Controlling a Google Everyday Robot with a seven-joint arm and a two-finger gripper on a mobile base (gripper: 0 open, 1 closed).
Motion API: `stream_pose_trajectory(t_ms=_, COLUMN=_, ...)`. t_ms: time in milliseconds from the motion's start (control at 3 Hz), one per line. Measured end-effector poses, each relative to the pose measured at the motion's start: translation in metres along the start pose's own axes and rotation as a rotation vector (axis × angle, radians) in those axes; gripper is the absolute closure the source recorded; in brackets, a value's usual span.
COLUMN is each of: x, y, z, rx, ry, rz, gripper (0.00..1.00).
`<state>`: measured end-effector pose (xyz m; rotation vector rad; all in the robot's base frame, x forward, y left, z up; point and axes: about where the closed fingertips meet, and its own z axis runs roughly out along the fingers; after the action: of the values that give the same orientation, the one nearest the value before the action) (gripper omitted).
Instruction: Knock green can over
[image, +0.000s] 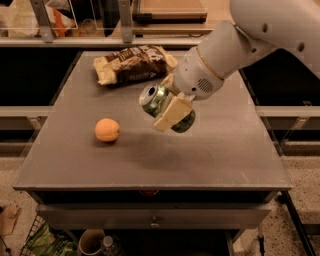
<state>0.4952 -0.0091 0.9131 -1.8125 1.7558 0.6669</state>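
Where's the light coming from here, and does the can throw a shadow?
Camera view: lit from above; glare on the silver top of the green can in the gripper; a faint shadow on the table beneath it, another under the orange fruit.

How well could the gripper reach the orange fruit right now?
Probably not usefully. The gripper is shut on the green can, which it holds tilted and apparently above the table. The way left to the orange fruit looks free, but its grasp is taken.

Tool (169, 106), clamped, hangs mid-air below angled arm.
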Motion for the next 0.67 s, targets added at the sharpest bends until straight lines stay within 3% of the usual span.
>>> stream_pose_trajectory(t_ms=333, x=0.022, y=0.012, z=0.013, rx=-0.077, ry=0.252, rz=-0.066, gripper=1.0)
stream_pose_trajectory(t_ms=667, x=0.039, y=0.01, z=0.013, rx=-0.1, ry=0.444, rz=-0.139, gripper=1.0)
